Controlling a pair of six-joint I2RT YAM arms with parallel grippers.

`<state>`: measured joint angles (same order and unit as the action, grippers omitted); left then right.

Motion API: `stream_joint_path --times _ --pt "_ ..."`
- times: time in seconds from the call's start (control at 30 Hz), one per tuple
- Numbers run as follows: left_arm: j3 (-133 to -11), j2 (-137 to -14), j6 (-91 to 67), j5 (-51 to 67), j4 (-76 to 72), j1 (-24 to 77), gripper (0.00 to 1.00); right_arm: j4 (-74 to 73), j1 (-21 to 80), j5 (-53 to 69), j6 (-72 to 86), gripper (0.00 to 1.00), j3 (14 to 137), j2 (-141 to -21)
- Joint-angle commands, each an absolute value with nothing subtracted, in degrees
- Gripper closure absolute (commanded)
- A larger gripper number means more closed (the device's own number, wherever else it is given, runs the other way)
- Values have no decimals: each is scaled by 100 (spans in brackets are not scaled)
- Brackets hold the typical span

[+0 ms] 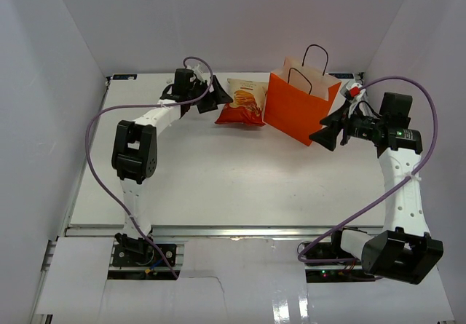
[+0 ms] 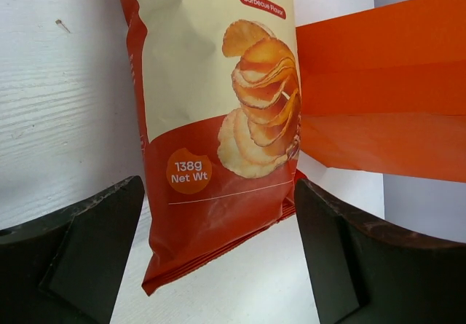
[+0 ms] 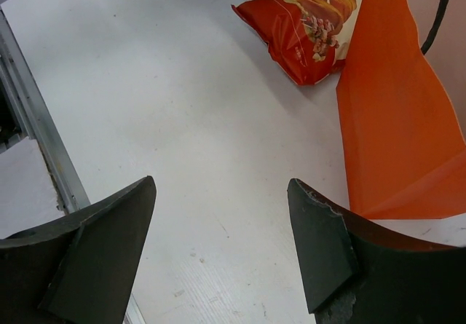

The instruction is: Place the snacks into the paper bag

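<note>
The orange-and-cream chip bag (image 1: 242,102) lies flat at the back of the table, just left of the upright orange paper bag (image 1: 302,105) with black loop handles. My left gripper (image 1: 220,96) is open at the chip bag's left end. In the left wrist view the chip bag's (image 2: 211,120) red sealed end lies between the spread fingers of this gripper (image 2: 218,222), which do not touch it. My right gripper (image 1: 325,129) is open and empty by the paper bag's right front corner. In the right wrist view the gripper (image 3: 222,186) hovers over bare table beside the paper bag (image 3: 393,120).
A small red-and-white part (image 1: 354,89) sits on the right wrist near the back right corner. White walls close in the table on three sides. A metal rail (image 3: 36,135) runs along the table's near edge.
</note>
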<state>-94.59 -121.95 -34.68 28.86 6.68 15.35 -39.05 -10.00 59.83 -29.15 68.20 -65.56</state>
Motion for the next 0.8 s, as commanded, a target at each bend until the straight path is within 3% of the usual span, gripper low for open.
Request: stream_joint_path --times 0.0,0.43,0.77 --pt "-9729 -12137 -3384 3146 677 1556 6 -3841 -1011 6214 -2944 21 6759 -6442" --pt "-9343 -12234 -3445 3384 598 1600 11 -3841 -1011 6214 -2900 21 6732 -6460" --pt "-9141 -12296 -3551 3638 677 1600 21 -3858 -1011 6231 -2830 22 6645 -6346"
